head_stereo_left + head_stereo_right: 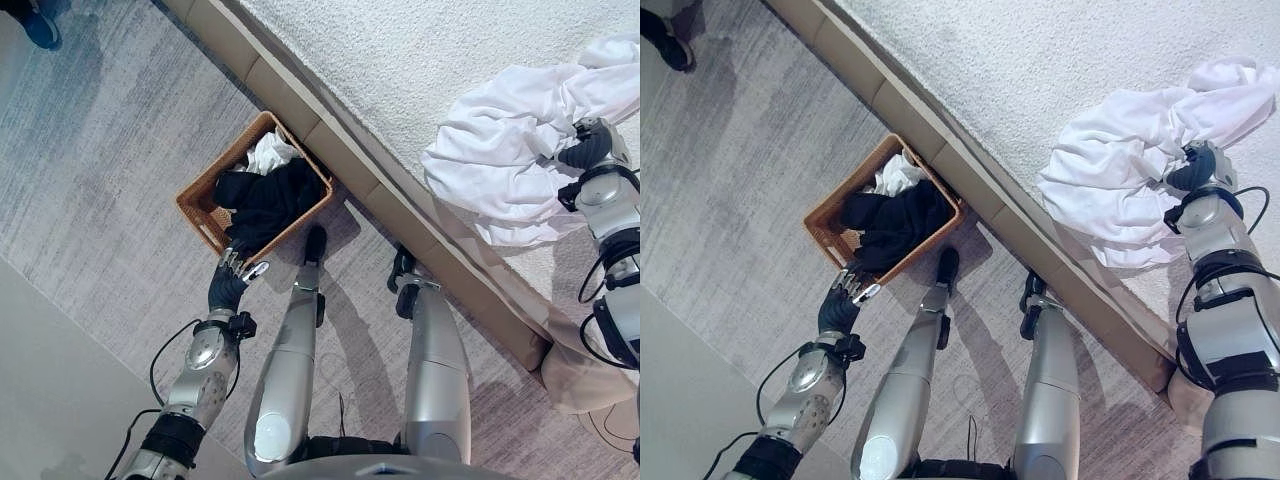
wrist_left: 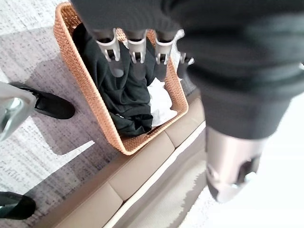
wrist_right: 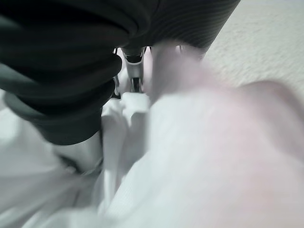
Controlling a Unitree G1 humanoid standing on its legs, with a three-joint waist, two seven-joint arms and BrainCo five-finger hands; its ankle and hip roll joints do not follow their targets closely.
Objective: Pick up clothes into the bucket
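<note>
The right hand (image 1: pixel 1196 166) sits in the folds of a white garment (image 1: pixel 510 160), a crumpled heap lying on a cream textured bed surface (image 1: pixel 400 60). In the right wrist view its fingers (image 3: pixel 135 66) go down into the white cloth and are buried in it, so whether they are clenched on the fabric cannot be told.

The left hand (image 1: pixel 230 283) hangs low over the grey carpet (image 1: pixel 100 170), just beside the near rim of the woven basket (image 1: pixel 200 215). Its fingers (image 2: pixel 110 50) are straight and relaxed, holding nothing, their dark tips above the basket's edge.

The basket stands on the carpet against the tan padded bed base (image 1: pixel 340 150). Inside lie a black garment (image 1: pixel 265 200) and a smaller white piece (image 1: pixel 270 152) at the side nearest the bed. A person's shoe (image 1: pixel 35 25) shows at the far corner of the carpet.
</note>
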